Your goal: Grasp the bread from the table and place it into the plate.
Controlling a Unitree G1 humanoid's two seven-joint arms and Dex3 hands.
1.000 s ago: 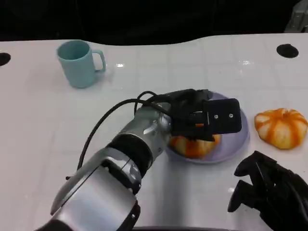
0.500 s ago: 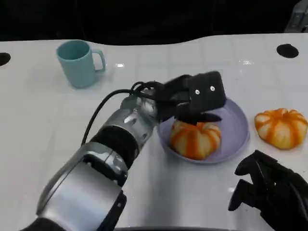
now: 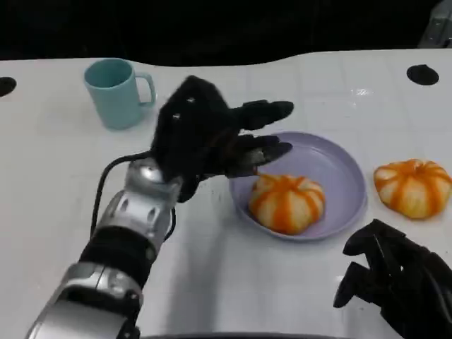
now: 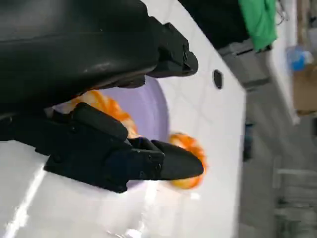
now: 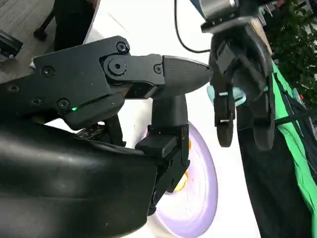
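An orange-and-white striped bread (image 3: 287,203) lies in the lilac plate (image 3: 344,172) at mid-table. A second striped bread (image 3: 413,186) sits on the table to the plate's right; the left wrist view shows it too (image 4: 188,148), beyond the plate (image 4: 148,104). My left hand (image 3: 205,138) hovers over the plate's left rim, raised, fingers spread, holding nothing. My right hand (image 3: 395,282) hovers at the lower right near the table's front edge, fingers apart and empty. In the right wrist view the left hand (image 5: 242,69) hangs above the plate (image 5: 198,198).
A teal mug (image 3: 116,92) stands at the back left. Two dark round holes (image 3: 421,73) mark the table near its back corners. The white table (image 3: 56,183) ends at a dark back edge.
My left hand has let go of the bread in the plate, lifted off it and drawn back to the left, fingers open. The right hand has stayed put.
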